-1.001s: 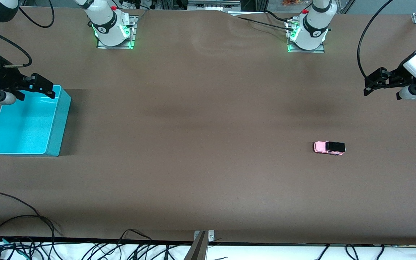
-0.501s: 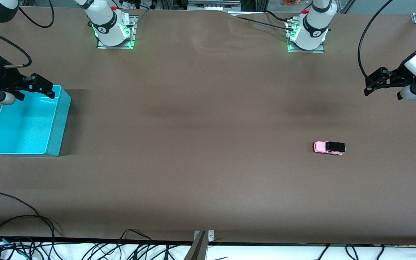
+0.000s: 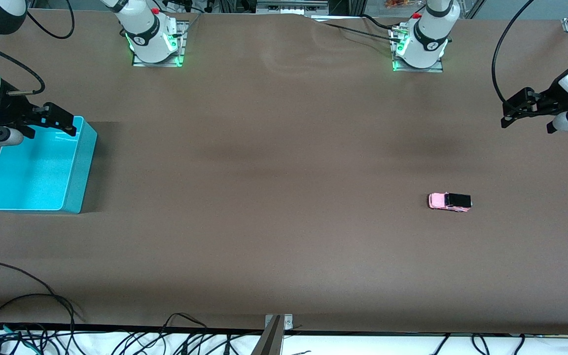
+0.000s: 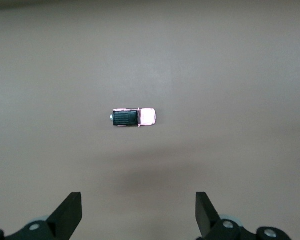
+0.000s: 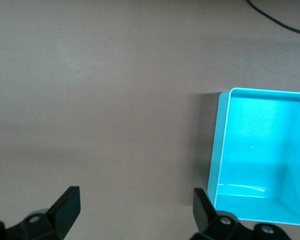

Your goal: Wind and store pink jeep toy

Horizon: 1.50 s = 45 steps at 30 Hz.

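Left gripper (image 3: 511, 109), fingers apart and holding nothing, hangs over bare table at the left arm's end; right gripper (image 3: 59, 118), fingers likewise apart and holding nothing, waits over bare table beside the turquoise bin (image 3: 69, 197). The pink jeep toy (image 3: 449, 201) stands on its wheels toward the left arm's end, nearer the front camera than either base and well apart from the bin. Judgement: approach not yet begun; the left gripper should descend centred and close across the 2 flat sides. Toy is boxy, glossy, black-roofed; bin smooth, rounded, empty; table (image 3: 284, 158) matte brown.
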Motion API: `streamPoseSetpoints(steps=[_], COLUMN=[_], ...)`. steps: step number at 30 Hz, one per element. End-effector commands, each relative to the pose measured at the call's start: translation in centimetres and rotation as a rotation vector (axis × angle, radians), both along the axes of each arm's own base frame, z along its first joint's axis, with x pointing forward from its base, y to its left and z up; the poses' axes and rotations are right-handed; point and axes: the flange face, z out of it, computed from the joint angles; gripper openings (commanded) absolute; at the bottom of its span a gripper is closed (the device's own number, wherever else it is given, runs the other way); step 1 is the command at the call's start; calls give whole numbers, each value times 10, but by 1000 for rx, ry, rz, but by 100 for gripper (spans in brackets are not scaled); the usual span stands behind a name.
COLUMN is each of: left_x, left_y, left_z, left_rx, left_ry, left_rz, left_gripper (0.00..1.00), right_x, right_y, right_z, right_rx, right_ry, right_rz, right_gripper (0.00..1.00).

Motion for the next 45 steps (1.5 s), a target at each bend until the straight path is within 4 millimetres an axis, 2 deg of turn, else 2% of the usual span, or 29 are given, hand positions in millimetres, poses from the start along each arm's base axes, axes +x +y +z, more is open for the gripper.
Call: streamPoseSetpoints(steps=[1, 3, 7, 11, 14, 16, 18, 19, 26, 28, 35, 45], left_x=[4, 10, 14, 14, 14, 20, 33, 34, 33, 33, 37, 45], left_y=[-5, -7, -3, -1, -8, -15, -20, -20, -11, -8, -10, -10], left_z=[-1, -11, -20, -19, -20, -41, -72, -78, -70, -58, -48, -69], left_rx=[3, 5, 6, 4, 7, 9, 13, 14, 3, -2, 1, 4], left_ry=[20, 38, 54, 52, 54, 92, 156, 171, 161, 137, 114, 146], left_rz=[-6, -9, -5, -1, -11, -20, -26, -26, -16, -13, -17, -33], left_gripper=[100, 100, 100, 100, 100, 100, 100, 100, 100, 100, 100, 100], right_x=[3, 3, 3, 3, 3, 3, 3, 3, 3, 3, 3, 3], right_y=[-1, -1, -2, -2, -2, -1, -1, -1, -1, -1, -2, -3], right_z=[6, 6, 6, 6, 6, 6, 6, 6, 6, 6, 6, 6], right_rx=[-9, -8, -8, -9, -11, -11, -11, -11, -11, -11, -11, -11], right_ry=[-3, -3, -3, -3, -5, -5, -5, -5, -5, -5, -5, -5], right_rz=[-1, -3, -3, -3, -3, -1, -1, -1, -1, -1, -3, -4], right_gripper=[100, 100, 100, 100, 100, 100, 100, 100, 100, 100, 100, 100])
